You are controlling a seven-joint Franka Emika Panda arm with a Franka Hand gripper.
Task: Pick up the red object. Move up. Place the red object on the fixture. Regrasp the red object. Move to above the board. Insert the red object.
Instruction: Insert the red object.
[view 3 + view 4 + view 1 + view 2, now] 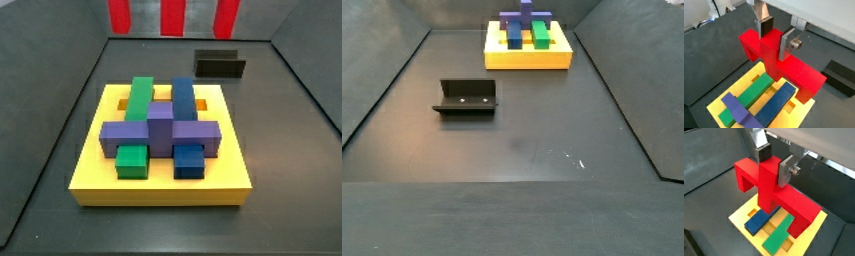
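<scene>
Dark grey floor spreads beneath the rig, carrying the thick yellow square board (160,185) with green, blue and purple blocks (160,130) slotted into it, and the black L-shaped fixture (465,98) standing well apart from it. Both wrist views show the gripper (776,36) aloft above the board, its flat silver fingers (787,170) clamped on the raised tab of the bright red notched plastic object (771,185), which hangs clear of the blocks.
</scene>
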